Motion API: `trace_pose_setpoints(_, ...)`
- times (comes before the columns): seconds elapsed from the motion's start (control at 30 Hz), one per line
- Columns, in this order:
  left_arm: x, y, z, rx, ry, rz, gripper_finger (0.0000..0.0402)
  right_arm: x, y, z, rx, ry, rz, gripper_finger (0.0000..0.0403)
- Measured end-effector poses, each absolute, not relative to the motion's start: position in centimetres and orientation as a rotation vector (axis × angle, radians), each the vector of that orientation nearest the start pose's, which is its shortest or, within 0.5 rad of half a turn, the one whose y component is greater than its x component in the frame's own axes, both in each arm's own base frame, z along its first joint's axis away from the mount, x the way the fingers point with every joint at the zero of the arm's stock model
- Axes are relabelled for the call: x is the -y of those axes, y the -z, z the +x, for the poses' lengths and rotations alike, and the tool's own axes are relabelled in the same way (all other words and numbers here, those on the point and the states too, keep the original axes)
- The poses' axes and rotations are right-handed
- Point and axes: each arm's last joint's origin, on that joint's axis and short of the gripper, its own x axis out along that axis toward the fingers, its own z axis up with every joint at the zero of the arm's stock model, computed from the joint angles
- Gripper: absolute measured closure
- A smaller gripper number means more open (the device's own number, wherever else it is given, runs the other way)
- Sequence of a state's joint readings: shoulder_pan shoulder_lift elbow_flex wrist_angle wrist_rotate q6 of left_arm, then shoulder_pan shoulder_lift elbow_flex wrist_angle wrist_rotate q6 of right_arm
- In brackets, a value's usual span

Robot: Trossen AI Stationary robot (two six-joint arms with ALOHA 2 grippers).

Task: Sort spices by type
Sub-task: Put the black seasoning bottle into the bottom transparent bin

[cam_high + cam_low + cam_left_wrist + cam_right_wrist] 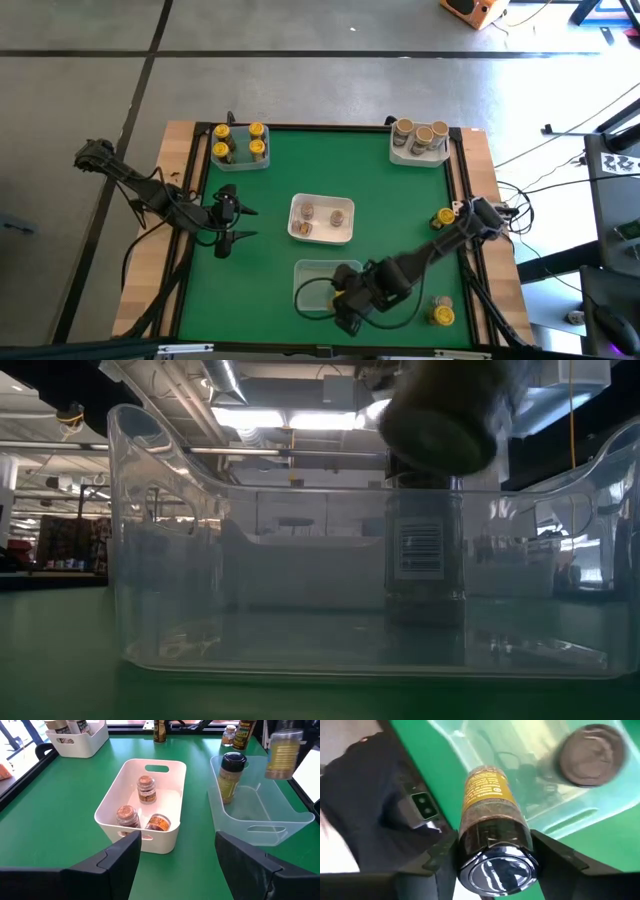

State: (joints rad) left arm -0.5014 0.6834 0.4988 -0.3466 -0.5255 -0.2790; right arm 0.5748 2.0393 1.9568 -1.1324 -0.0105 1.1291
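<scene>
So the sorting looks maybe two thirds done from where I'm standing. The far left bin (240, 160) has 4 yellow-lidded jars (238, 143) in it, the far right white bin (418, 155) has 3 tan-lidded ones (420, 134), and the white bin in the middle (321, 235) holds 3 jars with reddish-brown tops (142, 804).

Right now the right gripper (492, 851) is clamped on a dark-lidded jar with a yellow label (489, 805), fingers on either side of it near the lid end. It's holding it above the clear bin (310, 300) at the near edge of the table. 1 dark-lidded jar (232, 776) already stands upright inside that bin, so my guess is this one is about to join it.

Left gripper (175, 855) hangs over the left side of the mat, fingers apart, nothing in it, just waiting.

Still loose on the mat: 1 yellow-lidded jar (443, 218) near the right edge and 2 more jars (441, 310) by the near right corner, 1 yellow-lidded, the other lighter on top. So 3 stragglers plus the 1 in the air.
</scene>
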Motion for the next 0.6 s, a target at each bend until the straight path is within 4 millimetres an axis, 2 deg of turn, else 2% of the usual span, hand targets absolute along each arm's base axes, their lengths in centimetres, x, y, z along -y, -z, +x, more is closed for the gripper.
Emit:
trace_pose_setpoints(0.2, 5.8, -23.7, 13.6, -0.453, -0.087, -0.014, 0.015, -22.1, -28.0, 34.9, -1.334, 0.354, 0.579, 0.0192)
trace_pose_setpoints(0.43, 5.8, -23.7, 13.6, -0.454, -0.087, -0.012, 0.015, -22.3, -27.4, 35.1, -1.31, 0.369, 0.555, 0.0192)
trace_pose_setpoints(0.6, 5.8, -23.7, 13.6, -0.454, -0.087, -0.013, 0.015, -23.1, -25.0, 35.8, -1.376, 0.364, 0.514, 0.0192)
